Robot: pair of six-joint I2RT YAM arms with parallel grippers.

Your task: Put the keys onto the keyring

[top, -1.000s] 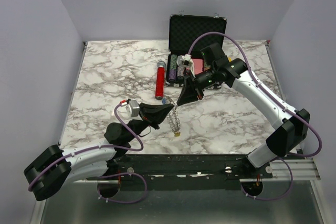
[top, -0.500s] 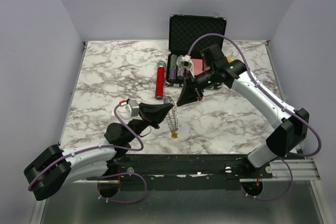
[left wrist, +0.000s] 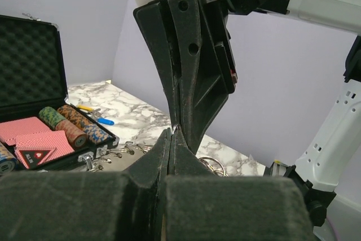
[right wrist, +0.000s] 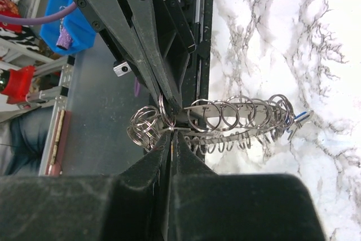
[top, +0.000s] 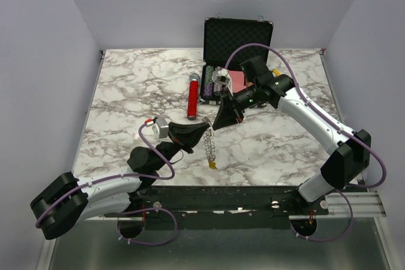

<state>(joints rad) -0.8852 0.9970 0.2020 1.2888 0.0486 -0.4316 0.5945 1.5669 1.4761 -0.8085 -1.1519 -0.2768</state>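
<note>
An open black case (top: 238, 33) at the worktop's (top: 126, 93) far edge holds poker chips (top: 209, 85) and red cards (top: 237, 79). Nearer, the left gripper (top: 207, 130) and right gripper (top: 216, 126), jaws closed, pinch the hanging keyring (top: 211, 147).

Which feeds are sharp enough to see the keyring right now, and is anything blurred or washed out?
Right wrist: keyring sharp, its own jaws at the bottom blurred, marble table bright but readable. Left wrist: its own jaws soft, the other arm's jaws in focus. Top external: evenly lit, no glare, keyring tiny.
</note>
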